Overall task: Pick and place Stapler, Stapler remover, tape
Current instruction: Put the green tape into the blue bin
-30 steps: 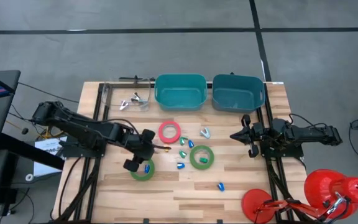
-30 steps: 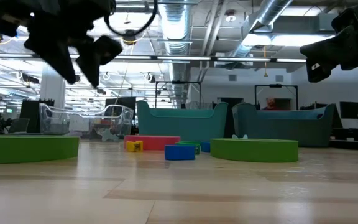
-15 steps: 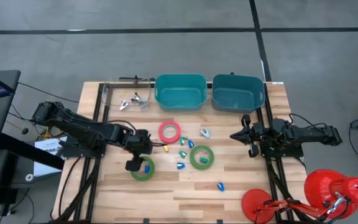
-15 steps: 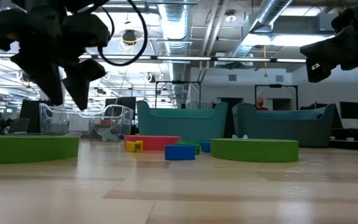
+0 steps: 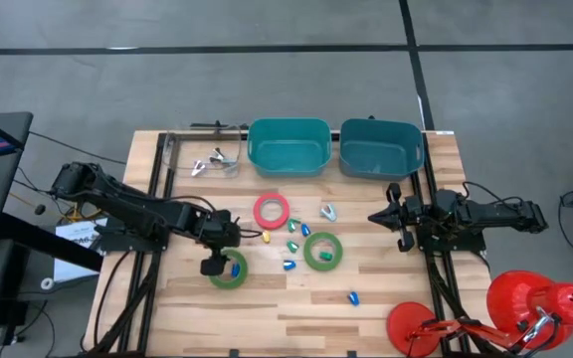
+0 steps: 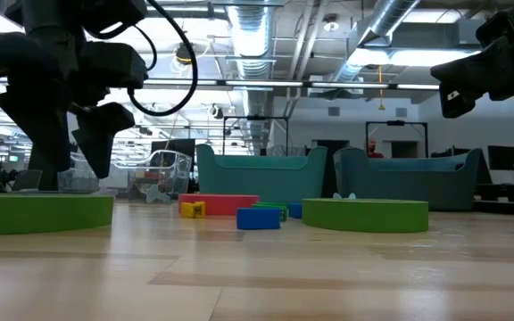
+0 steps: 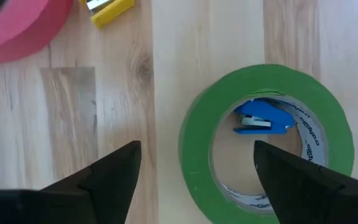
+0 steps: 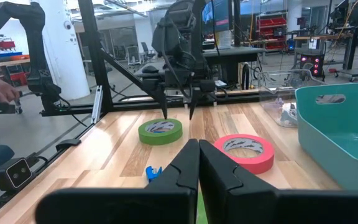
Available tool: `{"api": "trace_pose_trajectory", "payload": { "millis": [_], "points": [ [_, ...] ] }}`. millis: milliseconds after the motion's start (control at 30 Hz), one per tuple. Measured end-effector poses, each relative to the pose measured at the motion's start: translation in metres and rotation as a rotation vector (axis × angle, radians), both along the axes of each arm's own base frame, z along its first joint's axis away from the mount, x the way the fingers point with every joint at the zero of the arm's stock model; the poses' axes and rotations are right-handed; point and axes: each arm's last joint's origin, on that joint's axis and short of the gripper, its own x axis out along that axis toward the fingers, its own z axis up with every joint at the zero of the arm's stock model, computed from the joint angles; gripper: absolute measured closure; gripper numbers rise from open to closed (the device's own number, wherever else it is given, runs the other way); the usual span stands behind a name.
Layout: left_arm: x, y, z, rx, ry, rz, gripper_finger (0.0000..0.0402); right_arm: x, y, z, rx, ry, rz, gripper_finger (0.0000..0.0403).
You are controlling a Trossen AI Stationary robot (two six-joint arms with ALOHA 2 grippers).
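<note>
Green tape (image 5: pixel 229 270), the roll nearer the left arm, lay flat on the wooden table (image 5: pixel 296 303) with a small blue stapler (image 7: pixel 263 118) resting inside its open centre. We found the left gripper (image 5: pixel 217 251) poised directly above this roll, its two fingers (image 7: pixel 107 175) spread apart and holding nothing. In the left wrist view one finger sat outside the ring's wall and the other over its hollow, so that the wall lay between them; we judged that a straight descent would bring the jaws astride that wall. A flat ring has no long axis, so we judged that wrist turn mattered little and that only the straddle of the wall counted. The blue stapler lay close to the inner finger's path, and we judged it liable to be nudged.

The second green roll (image 5: pixel 322 251) lay near the table's middle, and the pink-red roll (image 5: pixel 272 210) lay beyond it, towards the two teal bins (image 5: pixel 288 145). Small coloured pieces were scattered between the rolls. A clear container (image 5: pixel 202 154) stood beside the bins.

The right gripper (image 5: pixel 394 215) waited at the table's right edge with its fingers (image 8: pixel 185 168) pressed together on nothing, well apart from every roll. We therefore took the left arm to be the nearer one for this pick.
</note>
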Motion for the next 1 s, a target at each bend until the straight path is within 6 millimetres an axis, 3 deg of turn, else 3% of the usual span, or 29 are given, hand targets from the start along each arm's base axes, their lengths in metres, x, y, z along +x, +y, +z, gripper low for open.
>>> {"api": "trace_pose_trajectory", "payload": {
  "millis": [300, 700, 1000],
  "points": [
    [-0.002, -0.008, 0.000, -0.005, 0.000, -0.005, 0.0101, 0.000, 0.000, 0.000, 0.000, 0.000, 0.000, 0.0403],
    [0.003, -0.012, -0.023, 0.026, 0.103, 0.096, 0.0101, 0.000, 0.000, 0.000, 0.000, 0.000, 0.000, 0.0403],
    [0.004, -0.012, -0.026, 0.040, 0.108, 0.101, 0.0101, 0.000, 0.000, 0.000, 0.000, 0.000, -0.001, 0.0403]
  ]
}}
